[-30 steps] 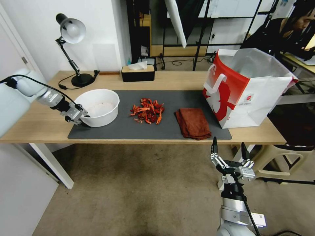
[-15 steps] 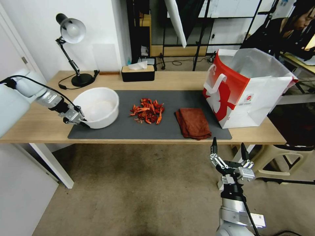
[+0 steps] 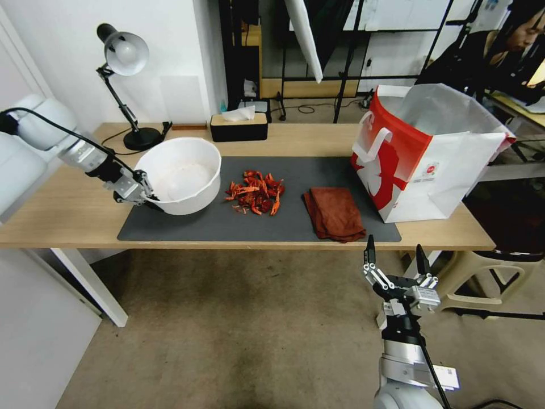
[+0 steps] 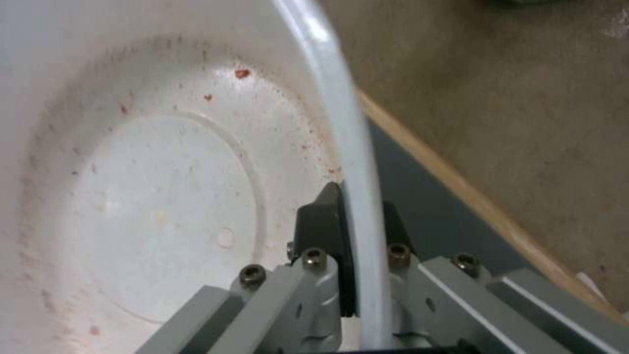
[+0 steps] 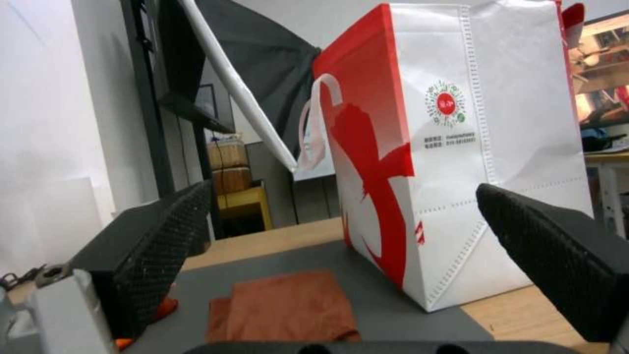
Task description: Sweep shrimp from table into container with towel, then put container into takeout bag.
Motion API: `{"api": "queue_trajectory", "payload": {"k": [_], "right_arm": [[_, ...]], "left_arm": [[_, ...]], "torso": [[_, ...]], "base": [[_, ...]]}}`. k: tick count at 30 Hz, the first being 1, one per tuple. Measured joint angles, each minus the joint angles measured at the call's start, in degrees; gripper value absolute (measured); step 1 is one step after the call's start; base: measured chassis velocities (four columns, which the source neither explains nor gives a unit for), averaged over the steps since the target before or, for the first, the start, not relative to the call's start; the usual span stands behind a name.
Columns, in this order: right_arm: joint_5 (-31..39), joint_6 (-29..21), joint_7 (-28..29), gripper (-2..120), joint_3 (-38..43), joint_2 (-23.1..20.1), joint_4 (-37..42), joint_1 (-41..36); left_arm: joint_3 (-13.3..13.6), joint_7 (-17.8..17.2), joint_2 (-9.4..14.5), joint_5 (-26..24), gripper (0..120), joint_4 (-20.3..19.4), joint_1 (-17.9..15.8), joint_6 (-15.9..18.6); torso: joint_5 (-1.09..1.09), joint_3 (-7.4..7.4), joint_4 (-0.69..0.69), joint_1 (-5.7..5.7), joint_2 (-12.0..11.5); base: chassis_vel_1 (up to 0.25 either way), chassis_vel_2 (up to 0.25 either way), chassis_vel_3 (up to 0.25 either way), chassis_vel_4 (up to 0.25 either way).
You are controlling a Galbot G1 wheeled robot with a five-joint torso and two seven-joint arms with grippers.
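My left gripper (image 3: 149, 193) is shut on the rim of the white container (image 3: 183, 173), which is lifted roughly upright with its mouth facing up. In the left wrist view my left gripper (image 4: 354, 221) pinches the container (image 4: 164, 172) rim, one finger inside and one outside. The red shrimp (image 3: 255, 192) lie heaped on the dark mat in the middle of the table (image 3: 57, 216). The rust-brown towel (image 3: 334, 213) lies folded to their right, also seen from the right wrist as the towel (image 5: 285, 307). The takeout bag (image 3: 423, 150) stands at the table's right end. My right gripper (image 3: 394, 255) is held open in front of the table's front edge.
A desk lamp (image 3: 126, 57) stands at the back left. A black tissue box (image 3: 238, 126) sits at the back middle. A stool (image 3: 482, 278) stands on the floor to the right of my right arm. The takeout bag (image 5: 452, 147) rises just beyond the towel.
My left gripper has lifted the container, moving it right toward the shrimp. The right arm has stayed put.
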Motion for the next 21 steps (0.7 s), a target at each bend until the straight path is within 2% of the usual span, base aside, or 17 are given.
{"api": "queue_trajectory", "payload": {"k": [6,7,9,10,11,12,13,14,15,16,19,20,21], "right_arm": [[0.84,-0.03,-0.37,100,0.84,-0.79,-0.02,-0.18],[0.84,-0.03,-0.37,100,0.84,-0.79,-0.02,-0.18],[1.12,-0.13,-0.40,100,1.07,-0.92,-0.02,-0.16],[1.12,-0.13,-0.40,100,1.07,-0.92,-0.02,-0.16],[1.20,-0.24,-0.41,100,1.18,-0.99,-0.02,-0.09],[1.25,-0.65,-0.41,100,1.19,-1.14,0.05,0.06],[1.25,-0.65,-0.41,100,1.19,-1.14,0.05,0.06],[1.25,-0.84,-0.39,100,1.17,-1.25,0.14,0.13],[1.26,-0.97,-0.37,100,1.17,-1.29,0.15,0.22],[1.26,-0.97,-0.37,100,1.17,-1.29,0.15,0.22],[1.26,-1.26,-0.31,100,1.16,-1.36,0.06,0.61],[1.26,-1.26,-0.31,100,1.16,-1.36,0.06,0.61],[1.25,-1.38,-0.29,100,1.14,-1.37,-0.05,0.79]], "left_arm": [[-0.30,0.05,1.47,-1.95,0,-6.98,0.04,0.19],[-0.30,0.05,1.47,-1.95,0,-6.98,0.04,0.19],[-0.69,0.04,2.23,-2.65,0,-9.79,0.61,0.43],[-0.69,0.04,2.23,-2.65,0,-9.79,0.61,0.43],[-1.21,0.04,2.78,-2.78,0,-11.93,1.48,0.71],[-3.45,0.04,4.81,-3.12,0,-19.05,5.37,1.94],[-3.45,0.04,4.81,-3.12,0,-19.05,5.37,1.94],[-5.81,0.03,6.25,-3.16,0,-23.28,8.67,2.39],[-8.12,0.03,7.25,-3.13,0,-25.80,11.15,2.66],[-8.12,0.03,7.25,-3.13,0,-25.80,11.15,2.66],[-19.83,0.00,10.19,-2.23,0,-32.15,23.20,3.06],[-19.83,0.00,10.19,-2.23,0,-32.15,23.20,3.06],[-23.30,0.01,11.25,-1.46,0,-33.79,28.37,3.06]], "torso": [[0.00,0.00,0.01,0.00,0.00],[0.00,0.00,0.01,0.00,0.00],[0.01,0.00,0.01,0.00,0.00],[0.01,0.00,0.01,0.00,0.00],[0.00,0.00,0.01,0.00,0.00],[0.00,0.00,0.00,0.00,0.00],[0.00,0.00,0.00,0.00,0.00],[-0.01,0.00,0.01,0.00,0.00],[0.00,0.00,0.00,0.00,0.00],[0.00,0.00,0.00,0.00,0.00],[0.01,-0.01,0.02,-0.01,0.01],[0.01,-0.01,0.02,-0.01,0.01],[-0.01,-0.01,0.03,-0.01,0.02]], "base": [[0.000,0.000,0.000,0.000],[0.000,0.000,0.000,0.000],[0.000,0.000,0.000,0.000],[0.000,0.000,0.000,0.000],[0.000,0.000,0.000,0.000],[0.000,0.000,0.000,0.000],[0.000,0.000,0.000,0.000],[0.000,0.000,0.000,0.000],[0.000,0.000,0.000,0.000],[0.000,0.000,0.000,0.000],[0.000,0.000,0.000,0.000],[0.000,0.000,0.000,0.000],[0.000,0.000,0.000,0.000]]}}
